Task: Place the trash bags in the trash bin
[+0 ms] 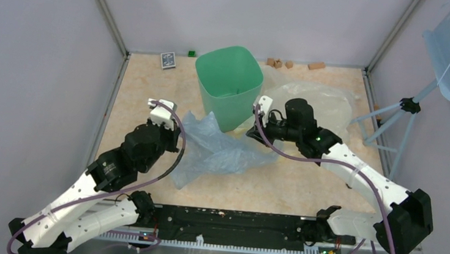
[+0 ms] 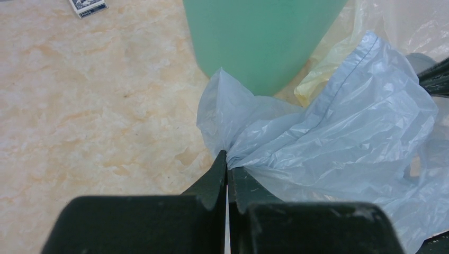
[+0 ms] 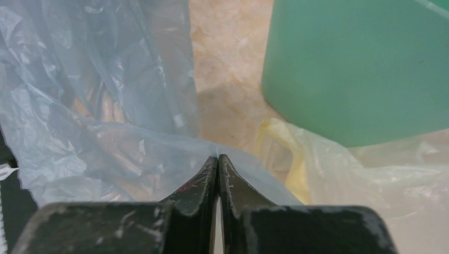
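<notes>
Top external: bag (image 1: pixel 220 150) beside bin (image 1: pixel 233 112)

The right claw (image 3: pixel 217 160) pinches the pale blue bag (image 3: pixel 90 111) near the mint-green bin (image 3: pixel 360 69); a cream-yellow bag (image 3: pixel 344 174) lies at the bin's foot.

Body check | my left arm (image 1: pixel 81 194), 8 o'clock overhead: white links, black joints, purple cable (image 1: pixel 180 147) looping alongside | my right arm (image 1: pixel 359 175), 4 o'clock: same build, small green light (image 1: pixel 319 137) | left gripper (image 2: pixel 226 159): black, wedge-tipped | right gripper (image 3: pixel 218 159): black, pale scuffs
</notes>
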Robot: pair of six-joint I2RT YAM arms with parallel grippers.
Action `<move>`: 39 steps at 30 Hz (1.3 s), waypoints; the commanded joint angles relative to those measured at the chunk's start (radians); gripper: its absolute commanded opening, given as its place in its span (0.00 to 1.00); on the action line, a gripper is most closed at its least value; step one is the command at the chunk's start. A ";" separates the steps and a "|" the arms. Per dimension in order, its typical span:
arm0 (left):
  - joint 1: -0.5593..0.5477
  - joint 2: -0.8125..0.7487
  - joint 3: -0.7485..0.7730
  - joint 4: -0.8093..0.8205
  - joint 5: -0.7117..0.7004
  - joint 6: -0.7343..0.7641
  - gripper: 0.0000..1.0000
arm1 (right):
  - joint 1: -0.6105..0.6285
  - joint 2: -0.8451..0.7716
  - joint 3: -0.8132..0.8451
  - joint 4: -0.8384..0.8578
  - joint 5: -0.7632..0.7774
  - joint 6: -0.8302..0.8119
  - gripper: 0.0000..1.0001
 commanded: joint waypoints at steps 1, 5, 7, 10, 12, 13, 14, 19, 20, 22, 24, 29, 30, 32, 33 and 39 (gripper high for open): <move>0.003 0.035 0.033 0.042 -0.036 -0.016 0.00 | 0.001 -0.042 0.058 -0.019 0.005 0.034 0.00; 0.010 0.113 0.038 -0.025 -0.063 -0.121 0.00 | 0.001 -0.164 0.024 0.020 0.186 0.136 0.00; 0.043 0.166 0.039 -0.079 -0.008 -0.181 0.00 | 0.001 -0.252 -0.013 0.050 0.323 0.192 0.00; 0.098 0.209 -0.013 -0.079 0.100 -0.233 0.00 | -0.001 -0.412 -0.083 0.107 0.461 0.288 0.00; 0.145 0.209 -0.049 -0.057 0.157 -0.239 0.00 | -0.001 -0.493 -0.129 0.133 0.513 0.332 0.00; 0.175 0.208 -0.058 -0.046 0.189 -0.235 0.00 | -0.001 -0.523 -0.145 0.134 0.534 0.350 0.00; 0.212 0.212 -0.064 -0.038 0.224 -0.227 0.00 | -0.001 -0.547 -0.156 0.125 0.551 0.366 0.00; 0.442 0.285 -0.039 -0.052 0.488 -0.169 0.00 | -0.001 -0.616 -0.185 0.012 0.609 0.479 0.00; 0.482 0.293 -0.034 -0.059 0.527 -0.160 0.00 | -0.002 -0.630 -0.194 -0.002 0.614 0.494 0.00; 0.567 0.297 -0.033 -0.064 0.579 -0.144 0.00 | -0.001 -0.665 -0.215 -0.030 0.660 0.550 0.00; 0.664 0.297 -0.034 -0.064 0.627 -0.132 0.00 | -0.001 -0.700 -0.237 -0.056 0.733 0.589 0.00; 0.865 0.338 -0.063 -0.049 0.778 -0.126 0.00 | -0.001 -0.716 -0.256 -0.116 0.926 0.633 0.00; 0.897 0.345 -0.073 -0.039 0.828 -0.128 0.00 | -0.001 -0.706 -0.256 -0.118 0.955 0.641 0.00; 0.943 0.354 -0.091 -0.013 0.901 -0.136 0.00 | -0.001 -0.688 -0.249 -0.120 0.990 0.663 0.00; 0.951 0.358 -0.095 -0.002 0.928 -0.138 0.00 | -0.001 -0.679 -0.248 -0.102 0.962 0.649 0.00; 0.953 0.409 -0.076 0.029 1.063 -0.127 0.00 | -0.001 -0.591 -0.189 -0.059 0.651 0.520 0.48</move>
